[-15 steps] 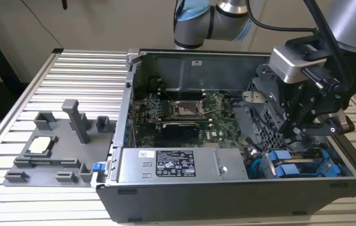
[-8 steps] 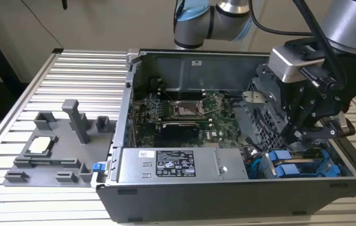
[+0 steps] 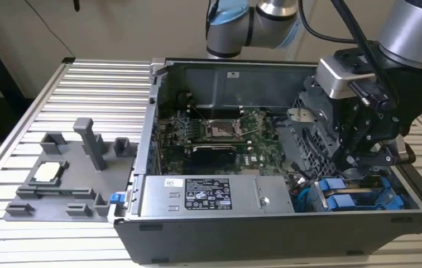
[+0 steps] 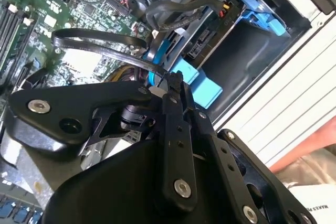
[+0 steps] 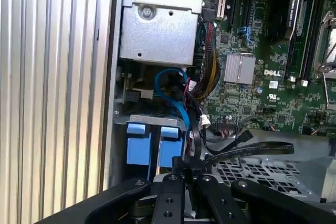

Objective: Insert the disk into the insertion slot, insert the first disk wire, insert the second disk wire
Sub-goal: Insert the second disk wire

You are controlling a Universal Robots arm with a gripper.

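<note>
Ribbed aluminium table (image 3: 84, 84) carries an open computer case (image 3: 271, 234), inside which the gripper (image 5: 189, 165) pinches a black wire (image 5: 257, 149).

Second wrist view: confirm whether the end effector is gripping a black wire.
Yes, the end effector pinches the black wire by the blue-framed disk.

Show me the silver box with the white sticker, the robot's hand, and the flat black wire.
silver box (image 3: 215, 195): exterior view, on its white sticker.
hand (image 4: 171, 80): second wrist view, midway between its fingertips.
flat black wire (image 5: 252, 151): first wrist view, on its flat band.
</note>
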